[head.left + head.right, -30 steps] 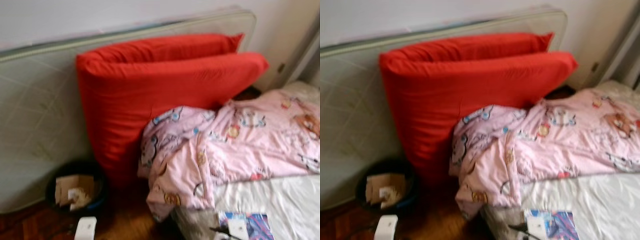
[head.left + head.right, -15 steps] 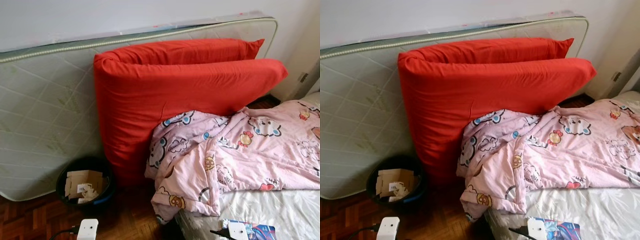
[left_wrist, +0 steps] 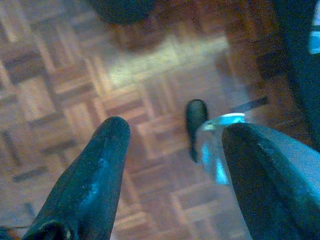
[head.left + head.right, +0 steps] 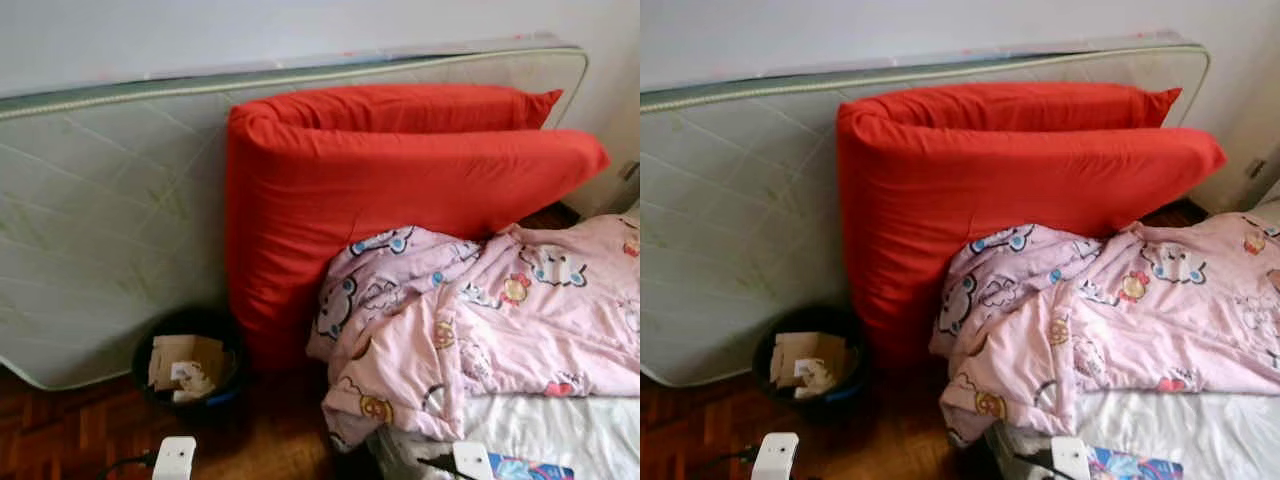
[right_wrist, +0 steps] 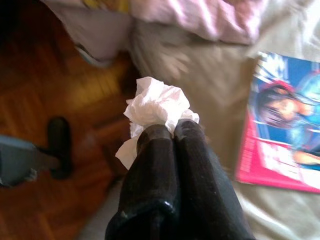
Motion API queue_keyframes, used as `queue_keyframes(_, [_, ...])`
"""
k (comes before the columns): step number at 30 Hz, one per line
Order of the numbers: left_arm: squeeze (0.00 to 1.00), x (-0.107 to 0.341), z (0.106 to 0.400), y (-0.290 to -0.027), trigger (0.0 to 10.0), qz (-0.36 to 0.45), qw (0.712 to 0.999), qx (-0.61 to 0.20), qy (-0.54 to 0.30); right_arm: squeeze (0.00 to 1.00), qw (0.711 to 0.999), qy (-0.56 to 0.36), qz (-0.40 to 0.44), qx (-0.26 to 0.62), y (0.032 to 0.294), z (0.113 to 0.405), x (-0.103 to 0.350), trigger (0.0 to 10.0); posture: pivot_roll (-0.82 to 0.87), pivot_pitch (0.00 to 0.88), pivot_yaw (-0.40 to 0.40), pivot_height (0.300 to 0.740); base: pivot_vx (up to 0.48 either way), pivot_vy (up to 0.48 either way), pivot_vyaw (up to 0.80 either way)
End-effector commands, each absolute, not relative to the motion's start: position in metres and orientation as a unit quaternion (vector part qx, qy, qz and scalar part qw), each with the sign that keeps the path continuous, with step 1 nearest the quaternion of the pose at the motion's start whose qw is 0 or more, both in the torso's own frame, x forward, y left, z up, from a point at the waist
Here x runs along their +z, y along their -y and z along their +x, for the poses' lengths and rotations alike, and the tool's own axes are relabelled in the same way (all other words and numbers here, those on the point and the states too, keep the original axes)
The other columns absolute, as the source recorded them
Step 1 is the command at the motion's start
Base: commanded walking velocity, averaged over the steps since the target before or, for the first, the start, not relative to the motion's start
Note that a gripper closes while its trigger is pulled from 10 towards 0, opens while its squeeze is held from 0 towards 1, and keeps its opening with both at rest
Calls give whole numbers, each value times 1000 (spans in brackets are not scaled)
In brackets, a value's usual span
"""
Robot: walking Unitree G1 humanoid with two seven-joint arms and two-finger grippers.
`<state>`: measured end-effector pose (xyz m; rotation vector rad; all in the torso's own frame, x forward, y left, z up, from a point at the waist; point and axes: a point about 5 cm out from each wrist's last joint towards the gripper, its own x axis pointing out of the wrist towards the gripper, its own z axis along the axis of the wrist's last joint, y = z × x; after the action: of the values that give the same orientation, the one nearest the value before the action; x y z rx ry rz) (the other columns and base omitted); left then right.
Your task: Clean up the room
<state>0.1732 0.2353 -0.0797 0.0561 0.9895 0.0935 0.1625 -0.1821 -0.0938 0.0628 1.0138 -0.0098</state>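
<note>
Clamped in the right end effector (image 5: pixel 167 131), fingers pressed together, a crumpled tissue (image 5: pixel 155 107) is held at the bed's edge; the waste bin (image 4: pixel 190 362) lies leftward, nearer the left end effector (image 3: pixel 172 135), fingers apart.

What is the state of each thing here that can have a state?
Right claw: shut on the tissue.
Left claw: open, nothing held.
Bin: upright, holds cardboard scraps.
Blanket: crumpled, hanging over the bed's edge.
Mattress: on its side against the wall.
Red cushions: leaning on the mattress.
</note>
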Motion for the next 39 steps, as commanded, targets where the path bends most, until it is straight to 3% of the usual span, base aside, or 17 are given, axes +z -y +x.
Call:
queue_keyframes(1, [0, -80, 174, -231, 10000, 25, 879, 37, -475, 0, 868, -495, 29, -16, 189, 154, -96, 10000, -58, 0, -45, 740, 0, 356, 0])
queue_keyframes(39, [0, -80, 175, -231, 10000, 21, 879, 40, -474, 0, 869, -494, 30, -23, 191, 155, -96, 10000, -55, 0, -53, 740, 0, 358, 0])
